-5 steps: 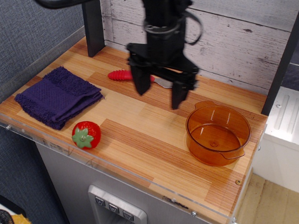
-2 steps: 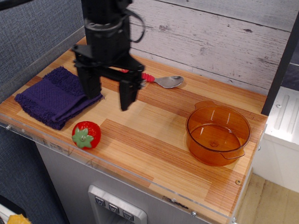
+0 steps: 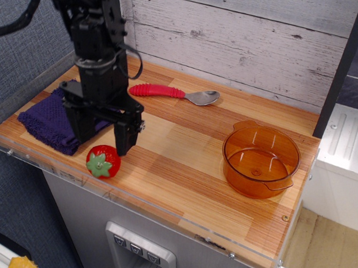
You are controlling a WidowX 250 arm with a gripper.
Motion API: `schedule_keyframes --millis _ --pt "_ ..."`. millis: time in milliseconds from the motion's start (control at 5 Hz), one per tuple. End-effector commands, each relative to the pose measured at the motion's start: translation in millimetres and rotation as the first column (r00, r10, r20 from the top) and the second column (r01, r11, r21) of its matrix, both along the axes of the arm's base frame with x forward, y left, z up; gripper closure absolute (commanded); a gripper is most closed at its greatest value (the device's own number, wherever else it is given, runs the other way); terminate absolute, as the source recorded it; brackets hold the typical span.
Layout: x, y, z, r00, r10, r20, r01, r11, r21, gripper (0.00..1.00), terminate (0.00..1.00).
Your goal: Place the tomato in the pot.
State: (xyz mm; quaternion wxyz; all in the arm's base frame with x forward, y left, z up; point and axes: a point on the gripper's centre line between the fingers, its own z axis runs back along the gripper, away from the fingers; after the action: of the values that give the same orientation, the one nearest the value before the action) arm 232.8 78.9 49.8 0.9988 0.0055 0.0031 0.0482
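Observation:
The tomato (image 3: pixel 103 161), glossy red with a green star cap, lies on the wooden counter near its front left edge. My gripper (image 3: pixel 102 141) is open and empty, its two black fingers pointing down just above and behind the tomato, straddling its width. The orange translucent pot (image 3: pixel 261 161) stands empty at the right of the counter, far from the gripper.
A folded purple cloth (image 3: pixel 55 117) lies at the left, partly behind my arm. A red-handled metal spoon (image 3: pixel 174 93) lies near the back wall. The counter's clear front edge (image 3: pixel 164 219) runs just below the tomato.
My gripper has swept from the counter's middle back leftward and forward, and now hangs over the tomato. The tomato, pot, cloth and spoon have not moved.

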Motion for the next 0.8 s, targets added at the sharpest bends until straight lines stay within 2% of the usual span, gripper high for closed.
schedule_keyframes --millis 0,600 --pt "-4 3 -12 1.000 0.003 -0.003 -0.003 1.000 0.023 0.00 0.00" --pt "-6 2 -28 0.999 0.031 -0.034 -0.029 0.999 0.038 0.00 0.00"
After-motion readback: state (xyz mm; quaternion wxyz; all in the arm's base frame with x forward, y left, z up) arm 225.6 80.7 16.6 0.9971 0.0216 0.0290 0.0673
